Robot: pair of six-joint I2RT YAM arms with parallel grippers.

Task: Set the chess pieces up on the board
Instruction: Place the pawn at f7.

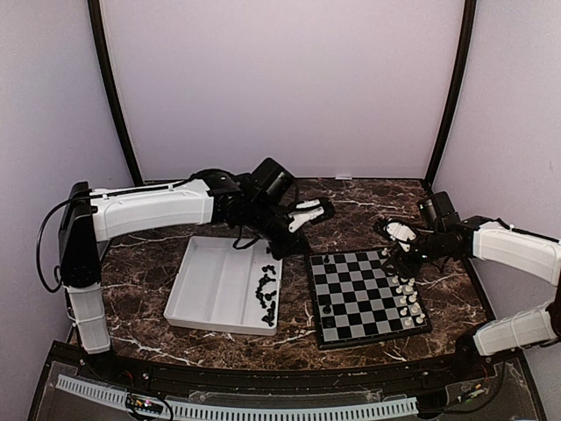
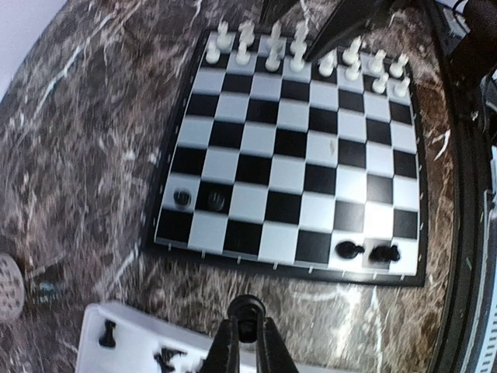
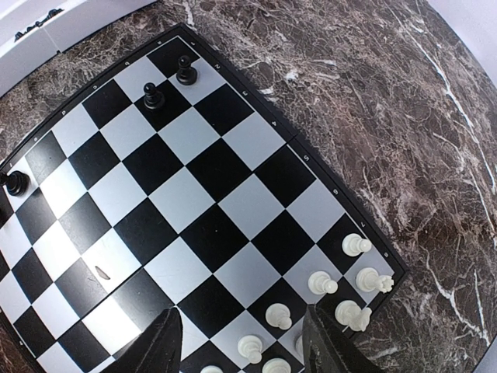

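Left claw (image 2: 247, 326) pinching a black piece (image 2: 247, 311) short of the board (image 2: 268, 175).
I should lower it upright onto a free square just ahead; my right claw (image 3: 241, 315), spread, hovers over the white pieces (image 3: 322, 284).

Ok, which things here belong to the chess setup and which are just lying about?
Job: board; white pieces along one edge; black pieces, a few on the board, most in the tray.
Lying about: grey round thing, cut off at the picture's edge.

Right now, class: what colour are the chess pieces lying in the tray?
Black. The chess pieces in the tray show best in the top external view.
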